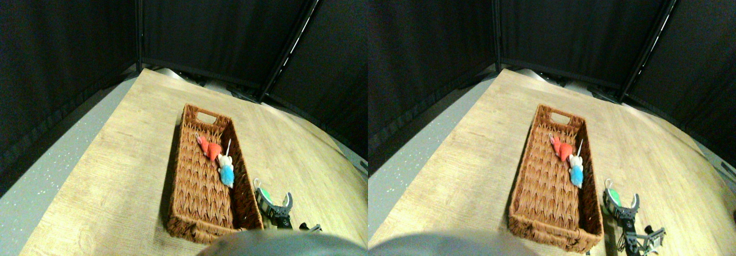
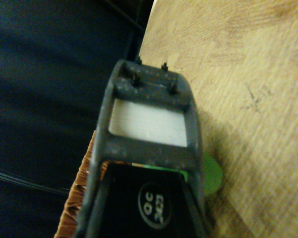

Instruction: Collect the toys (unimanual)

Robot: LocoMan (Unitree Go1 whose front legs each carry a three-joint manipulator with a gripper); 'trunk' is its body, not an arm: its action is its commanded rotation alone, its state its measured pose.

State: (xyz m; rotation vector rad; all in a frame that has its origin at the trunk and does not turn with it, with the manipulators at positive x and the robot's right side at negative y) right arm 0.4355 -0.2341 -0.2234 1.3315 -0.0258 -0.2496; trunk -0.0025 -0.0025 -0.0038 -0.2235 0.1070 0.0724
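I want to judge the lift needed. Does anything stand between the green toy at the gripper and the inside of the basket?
Yes: the wicker basket's own near side wall. The green toy lies on the table just outside that wall, at the right gripper, so it must go over the rim. Inside, the red toy and blue toy lie farther back.

I see the long brown wicker basket [image 1: 207, 175] on the wooden tabletop [image 1: 103, 169], the red plush toy [image 1: 209, 148] and blue-and-white plush toy [image 1: 226, 171] inside it, the green plush toy [image 1: 264, 198] just right of it at my claw [image 1: 278, 204].
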